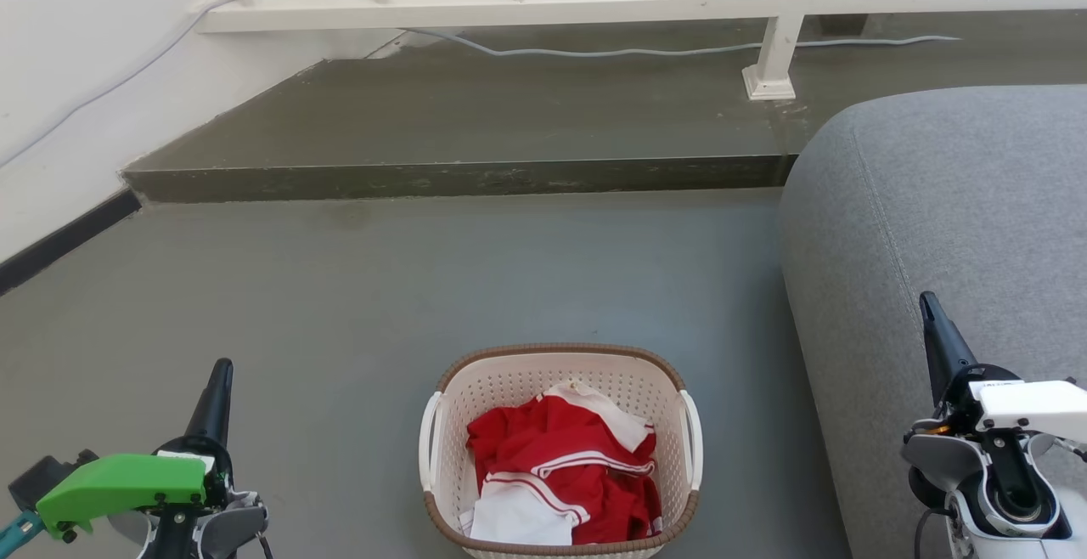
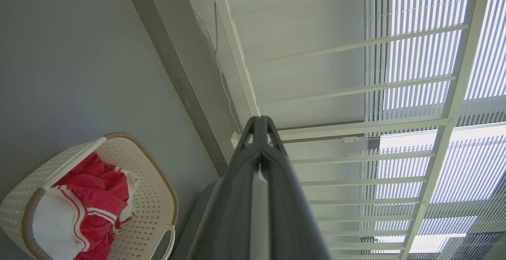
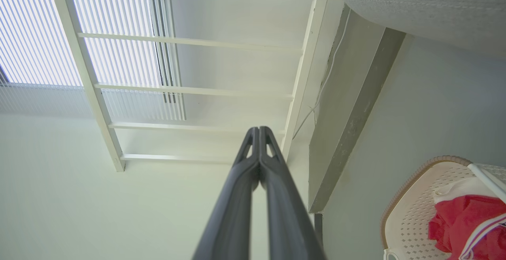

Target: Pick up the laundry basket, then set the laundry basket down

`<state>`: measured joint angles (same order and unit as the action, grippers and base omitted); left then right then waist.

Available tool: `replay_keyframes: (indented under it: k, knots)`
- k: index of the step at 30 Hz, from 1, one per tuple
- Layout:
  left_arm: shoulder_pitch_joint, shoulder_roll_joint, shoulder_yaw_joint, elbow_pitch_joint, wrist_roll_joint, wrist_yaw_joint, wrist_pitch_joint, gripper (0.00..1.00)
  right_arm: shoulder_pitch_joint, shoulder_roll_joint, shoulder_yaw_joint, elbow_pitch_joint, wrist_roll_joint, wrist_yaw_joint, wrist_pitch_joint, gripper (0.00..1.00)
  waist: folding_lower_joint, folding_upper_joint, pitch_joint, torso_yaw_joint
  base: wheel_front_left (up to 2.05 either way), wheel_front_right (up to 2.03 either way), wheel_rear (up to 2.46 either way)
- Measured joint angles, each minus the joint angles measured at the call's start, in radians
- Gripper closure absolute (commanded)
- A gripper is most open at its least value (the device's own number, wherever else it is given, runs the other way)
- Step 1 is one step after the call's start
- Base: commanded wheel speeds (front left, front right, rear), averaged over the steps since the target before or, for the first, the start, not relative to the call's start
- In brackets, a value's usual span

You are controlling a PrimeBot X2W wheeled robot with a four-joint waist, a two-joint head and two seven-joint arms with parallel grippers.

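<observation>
The laundry basket (image 1: pixel 509 385) stood upright on the floor (image 1: pixel 340 304) between the 2 arms, near the grey sofa (image 1: pixel 951 202), with red and white clothes (image 1: pixel 560 465) heaped inside. No gripper touched it. That fitted a basket ready to be lifted as well as a basket already set back down, and the pictures did not settle which. Judged from its shape, it would handle best by its 2 white side handles (image 1: pixel 427 440), held evenly so the load stayed level. The left gripper (image 1: pixel 219 385) hung well to the basket's left, its fingers pressed together and empty, pointing forward. The right gripper (image 1: pixel 932 317) hung well to the right, against the sofa in the head view, its fingers likewise closed on nothing.
</observation>
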<state>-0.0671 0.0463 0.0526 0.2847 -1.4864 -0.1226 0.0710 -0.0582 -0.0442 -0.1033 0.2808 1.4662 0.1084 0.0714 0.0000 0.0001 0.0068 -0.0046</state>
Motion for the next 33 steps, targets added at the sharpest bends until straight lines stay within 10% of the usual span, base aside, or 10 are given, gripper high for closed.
replay_keyframes:
  k: [33]
  knots:
    - [0.000, -0.009, 0.028, -0.005, -0.113, 0.000, 0.038, 1.00, -0.002, 0.005, -0.032, 0.000, 0.135, 0.006, 0.037, 1.00, 0.0000, 0.0000, -0.004, 0.005, 0.00, 0.00, 0.00]
